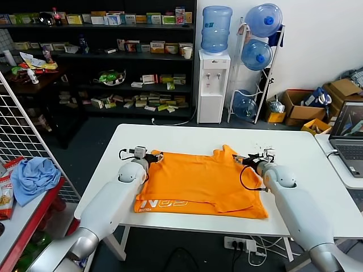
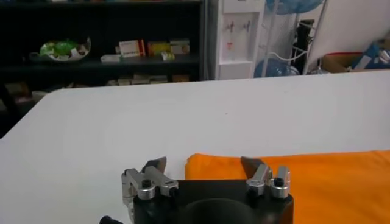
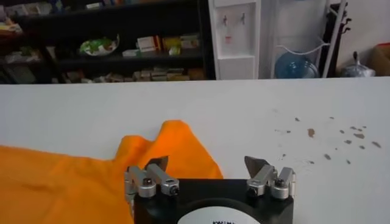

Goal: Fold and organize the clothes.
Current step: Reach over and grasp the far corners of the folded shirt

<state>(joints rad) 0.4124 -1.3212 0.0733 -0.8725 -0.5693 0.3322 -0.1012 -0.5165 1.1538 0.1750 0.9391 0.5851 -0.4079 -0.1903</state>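
Both grippers, left [image 1: 154, 155] and right [image 1: 238, 160], have fingers spread and empty at the far corners of the orange T-shirt [image 1: 198, 182], centre frame on the white desk [image 1: 187, 139]; soft, limp cotton, so we'd pinch those corner edges.

One orange T-shirt [image 1: 198, 184] lies on one white surface [image 1: 181, 139]. Two grippers sit at it, the left gripper [image 1: 154, 156] and the right gripper [image 1: 243, 160], each with two fingers spread apart. One light blue cloth [image 1: 34, 177] rests off to the left. One water dispenser [image 1: 213, 85] stands behind, carrying one bottle; three more water bottles [image 1: 258, 54] sit in one rack. One laptop [image 1: 349, 139] is at the right.
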